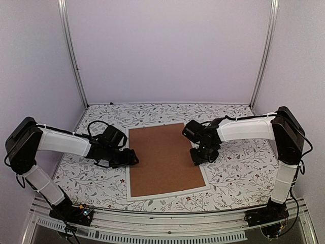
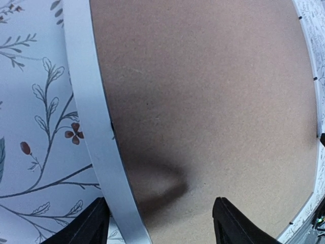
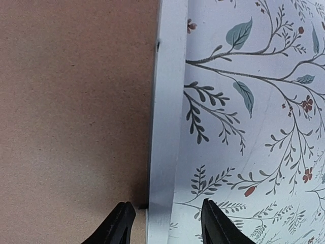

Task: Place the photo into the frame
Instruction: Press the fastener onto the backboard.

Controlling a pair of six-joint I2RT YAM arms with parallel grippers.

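The frame [image 1: 167, 194] lies flat in the middle of the table with a brown hardboard backing panel [image 1: 165, 157] filling it, so only its narrow white border shows. The photo is hidden. My left gripper [image 1: 133, 158] hangs open over the frame's left border [image 2: 96, 132], one finger outside it and the other over the panel [image 2: 213, 101]. My right gripper [image 1: 199, 156] stands open astride the right border [image 3: 167, 127], with a gap on each side. Neither gripper [image 2: 160, 203] [image 3: 167, 203] holds anything.
A floral-patterned cloth [image 1: 238, 168] covers the table around the frame. White walls and two metal posts [image 1: 73, 56] enclose the back. Small black tabs [image 2: 315, 79] line the frame's far edge around the panel.
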